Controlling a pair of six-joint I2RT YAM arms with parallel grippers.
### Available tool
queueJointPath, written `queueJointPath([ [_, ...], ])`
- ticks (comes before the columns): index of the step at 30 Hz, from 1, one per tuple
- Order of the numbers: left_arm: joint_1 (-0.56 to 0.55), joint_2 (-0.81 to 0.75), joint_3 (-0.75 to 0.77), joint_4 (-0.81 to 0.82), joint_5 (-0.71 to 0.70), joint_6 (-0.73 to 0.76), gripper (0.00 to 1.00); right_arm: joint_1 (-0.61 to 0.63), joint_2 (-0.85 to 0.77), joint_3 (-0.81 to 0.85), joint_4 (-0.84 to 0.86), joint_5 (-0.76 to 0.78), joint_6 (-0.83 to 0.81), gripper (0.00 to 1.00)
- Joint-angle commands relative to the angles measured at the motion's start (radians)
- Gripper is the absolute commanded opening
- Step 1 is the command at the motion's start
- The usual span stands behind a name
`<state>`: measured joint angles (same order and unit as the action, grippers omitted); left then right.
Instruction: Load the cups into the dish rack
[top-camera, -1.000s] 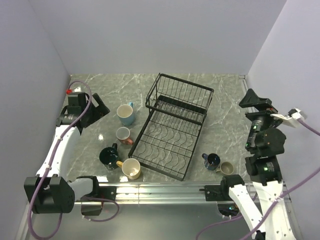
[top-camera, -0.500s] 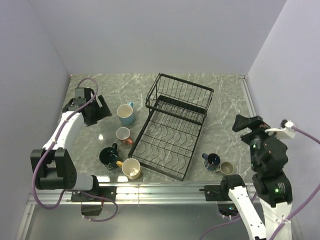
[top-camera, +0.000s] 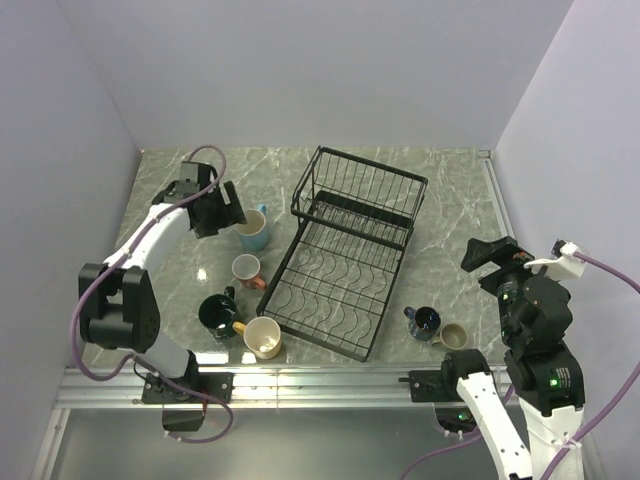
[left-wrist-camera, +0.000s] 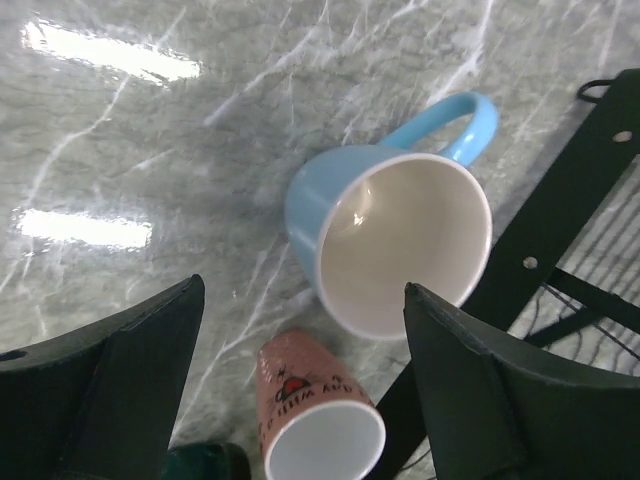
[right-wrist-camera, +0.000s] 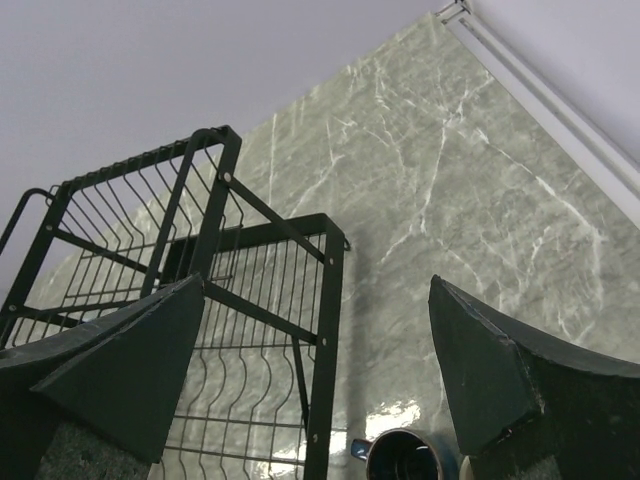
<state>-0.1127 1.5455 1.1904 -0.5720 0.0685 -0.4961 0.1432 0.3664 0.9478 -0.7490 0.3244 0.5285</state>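
The black wire dish rack stands mid-table, with no mug in it; it also shows in the right wrist view. The light blue mug stands left of it, with the pink mug, dark teal mug and cream mug nearer. The navy mug and small beige mug sit right of the rack. My left gripper is open just left of the blue mug, above the pink mug. My right gripper is open, held high at the right above the navy mug.
Purple-grey walls close the table on three sides. A metal rail runs along the near edge by the arm bases. A white strip edges the table's right side.
My left gripper has swung right from the far-left wall to the blue mug. My right gripper has dropped and come forward toward the rack side.
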Motion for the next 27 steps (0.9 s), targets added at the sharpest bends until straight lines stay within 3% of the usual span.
queueJointPath([
  [1,-0.016,0.051,0.044,0.02,-0.047,-0.015,0.85,-0.002,0.009,-0.001,0.0,0.011,-0.041,1.0],
  [3,-0.018,0.088,0.057,0.023,-0.065,-0.01,0.84,-0.001,0.019,0.002,0.005,0.008,-0.048,1.0],
  [4,-0.016,0.102,0.061,0.026,-0.065,-0.004,0.77,-0.001,0.02,0.002,0.005,0.008,-0.056,1.0],
  [9,-0.016,0.218,0.141,0.023,-0.065,0.024,0.64,-0.001,0.034,-0.001,0.007,0.001,-0.082,1.0],
  [10,-0.018,0.234,0.155,0.014,-0.065,0.025,0.48,-0.001,0.035,-0.001,0.007,0.001,-0.084,1.0],
  [12,-0.016,0.264,0.191,0.0,-0.065,0.025,0.29,-0.001,0.037,0.0,0.007,-0.002,-0.088,1.0],
  [13,-0.016,0.269,0.201,-0.008,-0.065,0.025,0.09,-0.001,0.037,0.0,0.004,-0.004,-0.091,1.0],
  [14,-0.016,0.272,0.205,-0.011,-0.064,0.024,0.0,-0.001,0.034,0.002,0.004,-0.004,-0.093,1.0],
  [19,0.01,0.226,0.199,-0.006,-0.006,0.014,0.0,-0.002,0.02,-0.003,0.002,-0.013,-0.09,0.99],
  [27,0.251,-0.007,0.046,0.115,0.449,-0.091,0.0,-0.001,0.048,0.06,0.03,-0.16,-0.044,0.99],
])
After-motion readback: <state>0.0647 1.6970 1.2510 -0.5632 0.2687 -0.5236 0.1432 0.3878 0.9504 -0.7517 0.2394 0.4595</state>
